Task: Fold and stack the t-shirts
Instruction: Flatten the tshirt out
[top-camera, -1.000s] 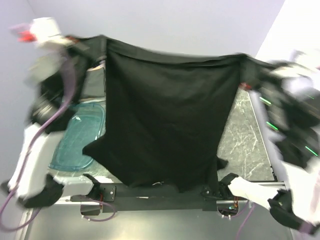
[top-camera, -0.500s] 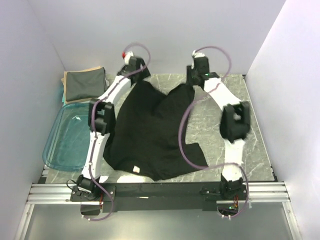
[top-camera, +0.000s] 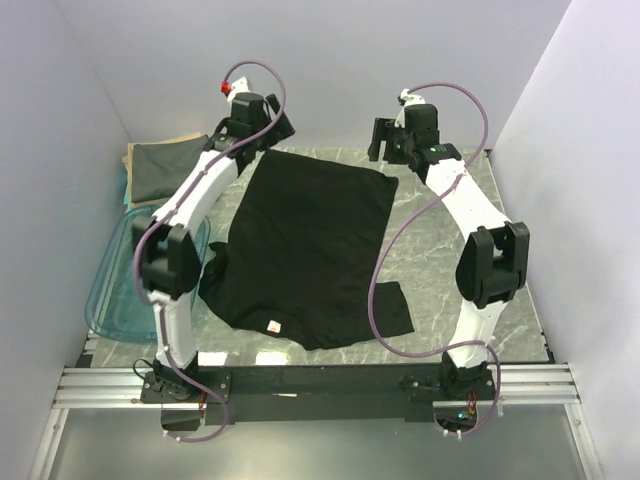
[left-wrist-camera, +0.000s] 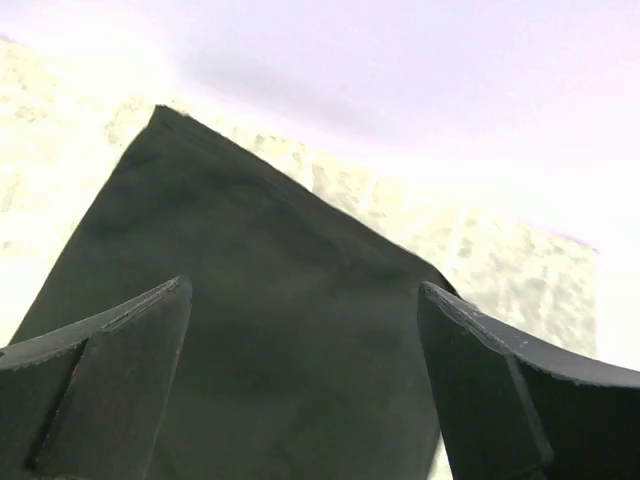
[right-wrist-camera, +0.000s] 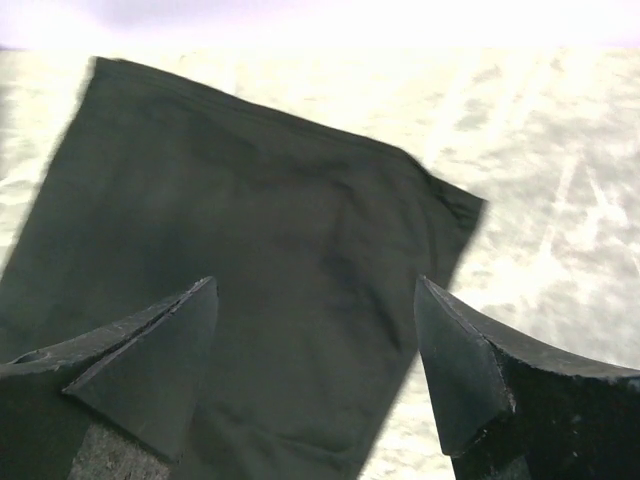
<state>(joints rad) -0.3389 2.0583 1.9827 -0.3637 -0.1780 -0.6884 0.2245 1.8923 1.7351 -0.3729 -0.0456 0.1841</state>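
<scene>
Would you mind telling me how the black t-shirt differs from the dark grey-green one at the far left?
The black t-shirt lies spread open, sleeves showing; the grey-green t-shirt is a compact folded rectangle. The black one covers far more surface than the grey-green one. The black one lies centrally; the grey-green one sits in the far left corner. Both lie flat.
</scene>
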